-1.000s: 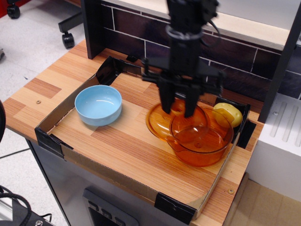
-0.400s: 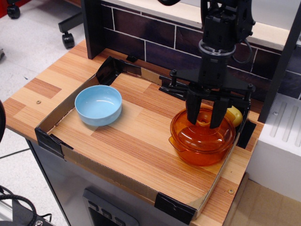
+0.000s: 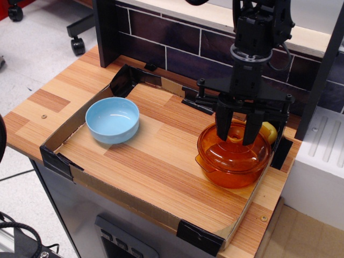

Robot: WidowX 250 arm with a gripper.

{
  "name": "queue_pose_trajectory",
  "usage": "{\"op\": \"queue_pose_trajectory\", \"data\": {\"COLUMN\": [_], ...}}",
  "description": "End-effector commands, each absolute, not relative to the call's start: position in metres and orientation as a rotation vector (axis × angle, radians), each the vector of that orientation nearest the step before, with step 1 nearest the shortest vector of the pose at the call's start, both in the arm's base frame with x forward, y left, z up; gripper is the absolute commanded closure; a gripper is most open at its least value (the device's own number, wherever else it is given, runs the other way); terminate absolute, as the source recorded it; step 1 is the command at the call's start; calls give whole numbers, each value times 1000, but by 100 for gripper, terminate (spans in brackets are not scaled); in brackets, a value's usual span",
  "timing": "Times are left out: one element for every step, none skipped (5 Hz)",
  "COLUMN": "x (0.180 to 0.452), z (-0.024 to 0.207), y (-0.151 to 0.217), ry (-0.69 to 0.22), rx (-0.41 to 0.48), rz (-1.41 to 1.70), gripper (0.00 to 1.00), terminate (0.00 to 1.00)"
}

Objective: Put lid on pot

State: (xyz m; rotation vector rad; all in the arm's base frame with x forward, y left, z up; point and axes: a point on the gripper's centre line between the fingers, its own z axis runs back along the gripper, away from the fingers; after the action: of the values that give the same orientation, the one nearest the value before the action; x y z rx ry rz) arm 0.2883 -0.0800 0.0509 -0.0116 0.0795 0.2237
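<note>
Gripper (image 3: 236,138) pinches the lid (image 3: 232,148) by its knob, over the pot (image 3: 232,173). Best to centre it on the rim, then release straight up

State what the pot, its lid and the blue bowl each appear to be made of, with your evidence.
The pot and lid: probably glossy translucent amber glass, since light and shapes show through them. The blue bowl: opaque light blue, smooth with a soft sheen, likely plastic, though glazed ceramic cannot be ruled out.

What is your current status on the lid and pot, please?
Gripper fingers straddle the lid knob. Lid sits atop pot. Blue bowl well clear.
</note>
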Motion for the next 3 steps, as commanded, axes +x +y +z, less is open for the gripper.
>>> {"op": "queue_pose_trajectory", "data": {"x": [293, 290, 290], "z": [60, 62, 62], "y": [-71, -67, -66], "ry": [13, 7, -4], "rx": [-6, -16, -16], "rz": [230, 199, 188], "gripper": [100, 100, 100], "terminate": [0, 0, 0]}}
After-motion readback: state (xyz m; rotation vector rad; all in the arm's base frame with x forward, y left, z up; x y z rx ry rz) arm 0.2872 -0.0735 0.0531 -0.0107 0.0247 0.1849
